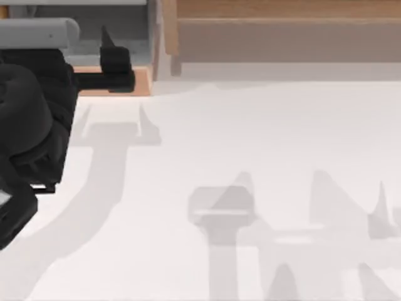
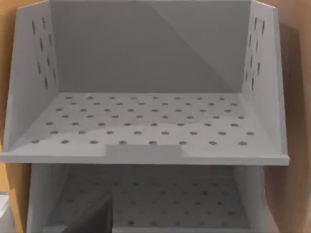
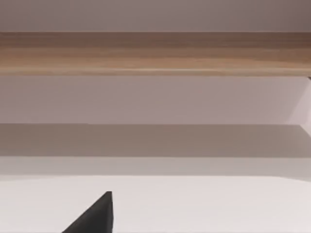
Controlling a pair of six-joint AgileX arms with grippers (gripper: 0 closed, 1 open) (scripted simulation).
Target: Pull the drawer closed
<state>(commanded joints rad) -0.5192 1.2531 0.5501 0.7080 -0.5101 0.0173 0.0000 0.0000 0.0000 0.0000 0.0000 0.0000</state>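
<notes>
Where grey drawer (image 2: 146, 116) gapes — left hand (image 1: 116, 69).

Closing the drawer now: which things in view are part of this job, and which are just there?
Job:
- drawer, at the top view's upper left, grey inside
- left tool, over the drawer's front panel

Not part of it:
- long wooden shelf, upper right
- table
- right tool, one fingertip facing the shelf

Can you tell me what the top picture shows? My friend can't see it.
The left gripper reaches over the light-wood front of the open drawer at the table's far left. A long wooden shelf runs along the back to the right, above the white table with arm shadows.
</notes>
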